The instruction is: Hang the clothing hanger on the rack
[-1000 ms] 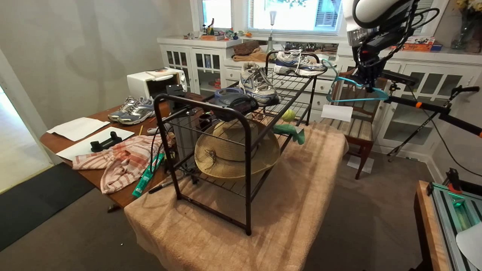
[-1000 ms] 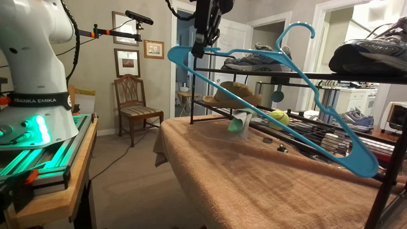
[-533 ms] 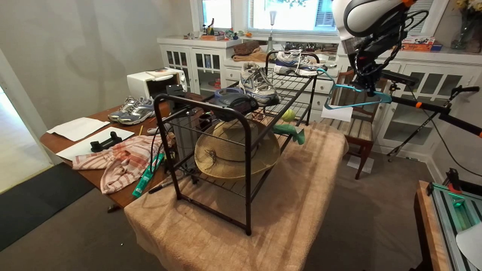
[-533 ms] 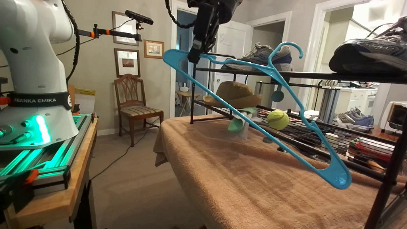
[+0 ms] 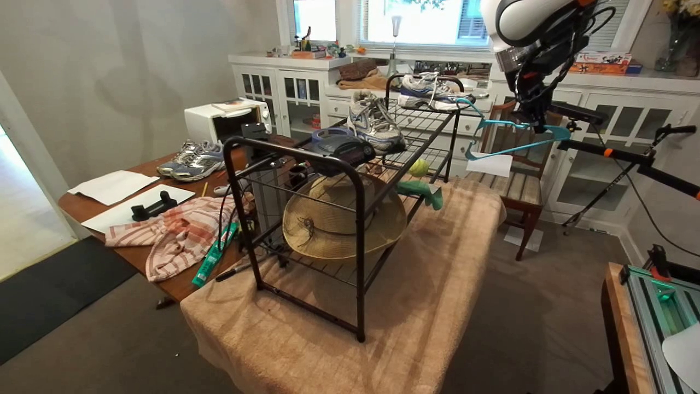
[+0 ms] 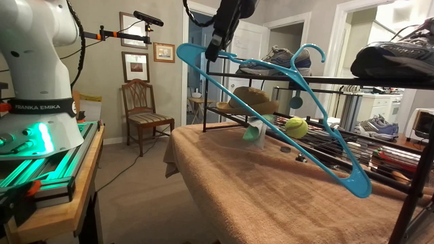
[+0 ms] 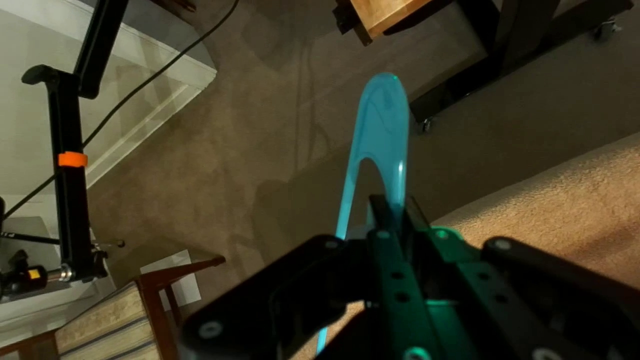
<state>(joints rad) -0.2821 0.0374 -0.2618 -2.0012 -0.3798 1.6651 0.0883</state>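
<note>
The light-blue plastic hanger [image 5: 514, 148] is held in the air by one shoulder end, tilted, its far end lower, as an exterior view [image 6: 294, 73] shows. Its hook points up and away from the gripper. The black metal rack [image 5: 360, 273] stands on the towel-covered table; its top rail [image 6: 339, 80] lies behind the hanger in an exterior view. The hook overlaps the rack's far end in an exterior view; I cannot tell how far apart they are. My gripper [image 5: 538, 128], also in an exterior view [image 6: 212, 56], is shut on the hanger's arm; the wrist view [image 7: 398, 210] shows it between the fingers.
Sneakers [image 5: 377, 123] and a dark device [image 5: 339, 149] sit on the rack's top shelf. A straw hat [image 5: 344, 213], a tennis ball [image 6: 296, 127] and a green cloth [image 5: 418, 189] are lower on it. A wooden chair [image 5: 506, 182] and a black camera arm [image 5: 623, 153] stand beyond.
The hanger's hook has come down, and its far end has swung toward the gripper side in an exterior view. My gripper tilted and dipped, then rose slightly. It keeps hold of the hanger.
</note>
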